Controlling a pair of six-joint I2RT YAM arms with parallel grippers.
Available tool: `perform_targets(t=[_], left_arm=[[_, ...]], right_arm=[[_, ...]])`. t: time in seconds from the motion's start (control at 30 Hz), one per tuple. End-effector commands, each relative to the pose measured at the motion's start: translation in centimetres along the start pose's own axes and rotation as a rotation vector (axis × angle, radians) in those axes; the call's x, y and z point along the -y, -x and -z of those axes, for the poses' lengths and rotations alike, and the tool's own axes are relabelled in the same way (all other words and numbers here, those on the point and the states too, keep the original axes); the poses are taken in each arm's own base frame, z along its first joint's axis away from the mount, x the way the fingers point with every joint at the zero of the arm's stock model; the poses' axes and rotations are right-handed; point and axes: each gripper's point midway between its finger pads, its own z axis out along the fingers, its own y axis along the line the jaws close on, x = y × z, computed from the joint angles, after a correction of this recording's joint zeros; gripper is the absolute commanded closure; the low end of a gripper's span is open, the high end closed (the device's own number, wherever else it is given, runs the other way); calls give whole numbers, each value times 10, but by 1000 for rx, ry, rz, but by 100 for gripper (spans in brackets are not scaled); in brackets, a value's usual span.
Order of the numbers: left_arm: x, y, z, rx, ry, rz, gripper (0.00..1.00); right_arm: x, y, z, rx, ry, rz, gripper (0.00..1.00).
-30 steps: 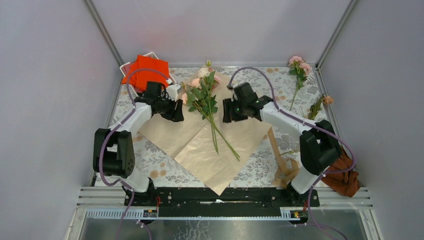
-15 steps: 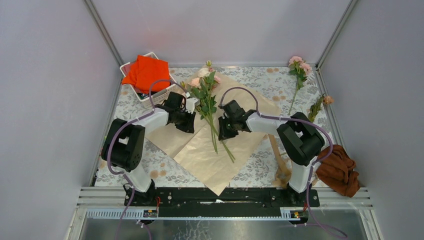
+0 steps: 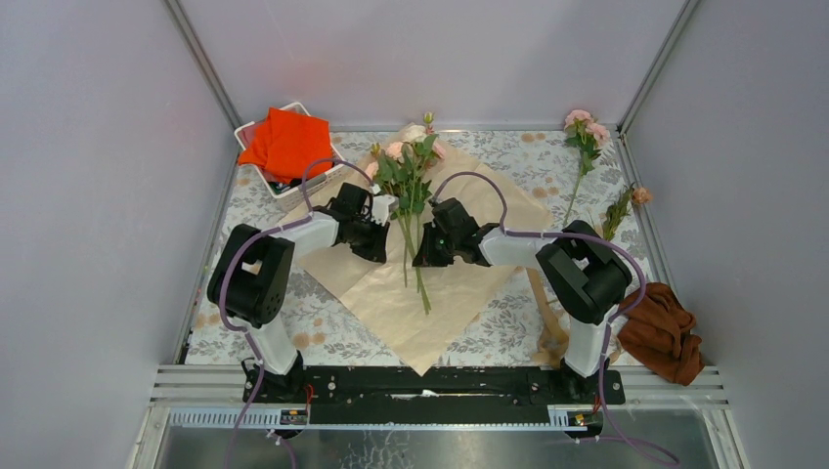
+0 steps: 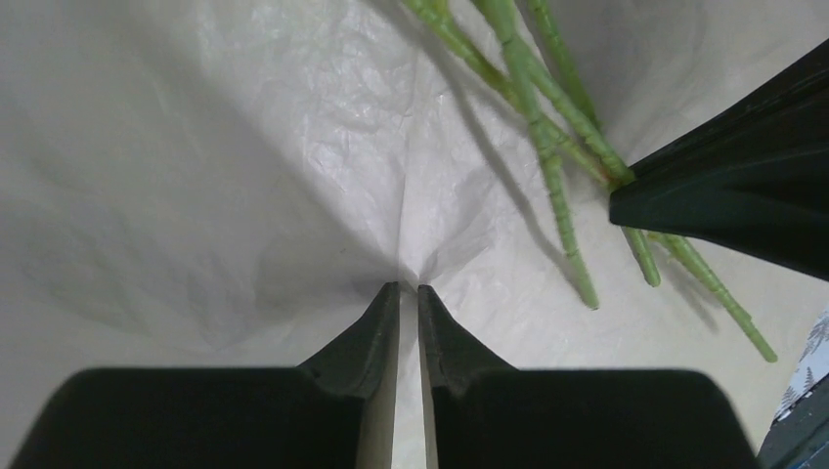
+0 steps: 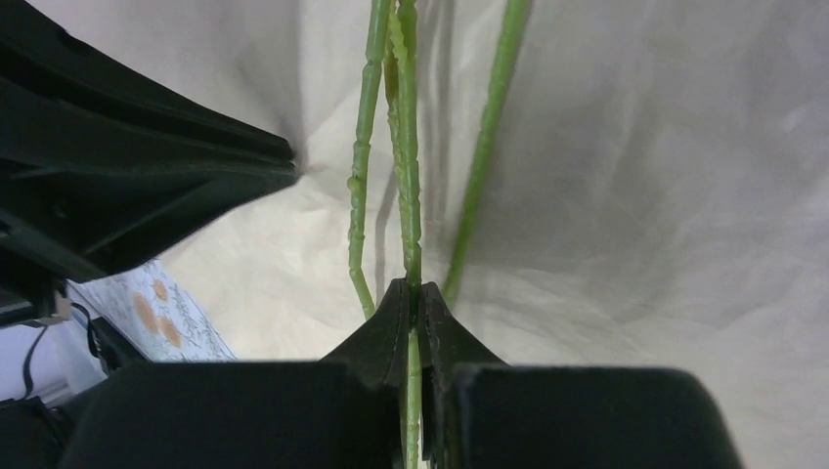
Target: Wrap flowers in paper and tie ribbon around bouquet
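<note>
Two grippers were closed: the left gripper (image 4: 409,290) pinched a pucker of the paper (image 4: 196,147) at its tips; the right gripper (image 5: 414,286) clamped one stem of the flowers (image 5: 408,195), others lying just beside.

The left hand (image 4: 409,286) pinches a crease of the paper (image 4: 196,147), near green stems of the flowers (image 4: 562,210).

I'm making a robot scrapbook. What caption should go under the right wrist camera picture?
Right gripper pinches one green flower stem, with pale paper behind it.
</note>
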Motion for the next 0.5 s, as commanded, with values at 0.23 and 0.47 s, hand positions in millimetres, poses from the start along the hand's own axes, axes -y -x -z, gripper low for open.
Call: perform_targets(t=[0.23,0.47], left_arm=[[13,-6,-9,-16,-51,-15,83],[9,5,-3,-2,-21,-37,82]], right_arm=[[5,32,28,116,-122,78,55],[83,111,129,314,-336,35,33]])
